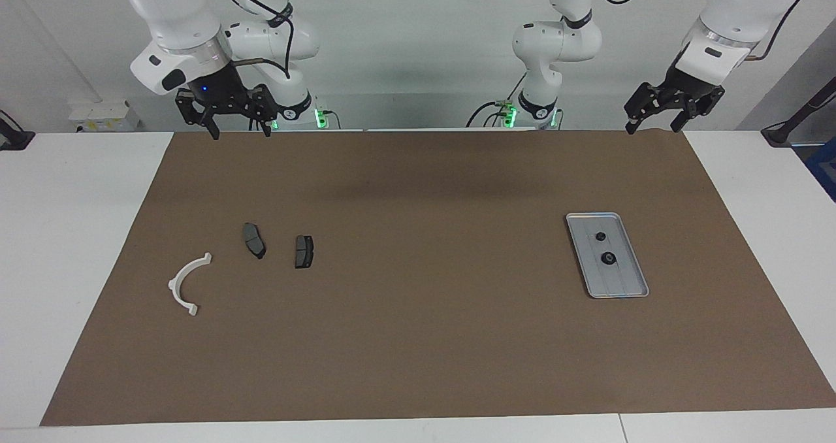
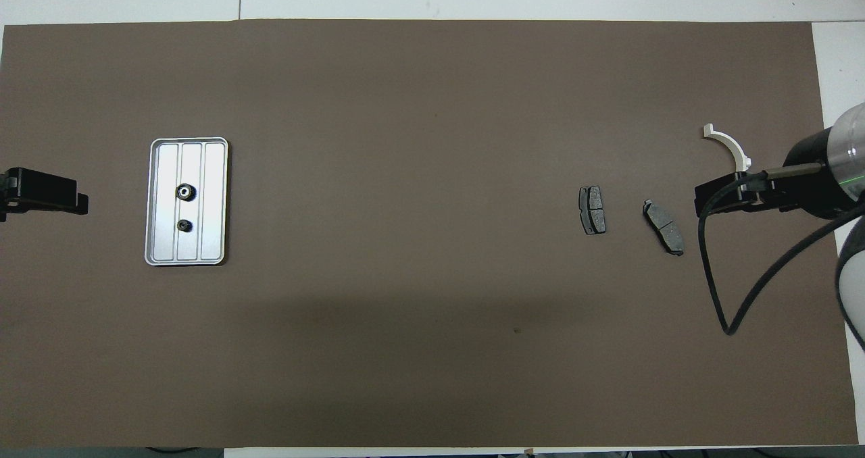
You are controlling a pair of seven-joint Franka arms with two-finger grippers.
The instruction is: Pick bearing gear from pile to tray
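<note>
Both arms hang raised: the left gripper (image 1: 653,123) at the facing view's upper right, the right gripper (image 1: 239,127) at its upper left, each spread wide and empty. Two gears (image 1: 608,258) sit in the tray (image 1: 637,279), right of centre. The pads (image 1: 303,251) and white bracket (image 1: 185,285) lie lower left.

White table (image 1: 78,234) is carrying a brown mat (image 1: 424,332) across the frame's centre. Lying on the mat: silver tray (image 1: 627,286) at centre right; two dark pads (image 1: 254,240) (image 1: 304,251) and white arc bracket (image 1: 183,285) at centre left.
</note>
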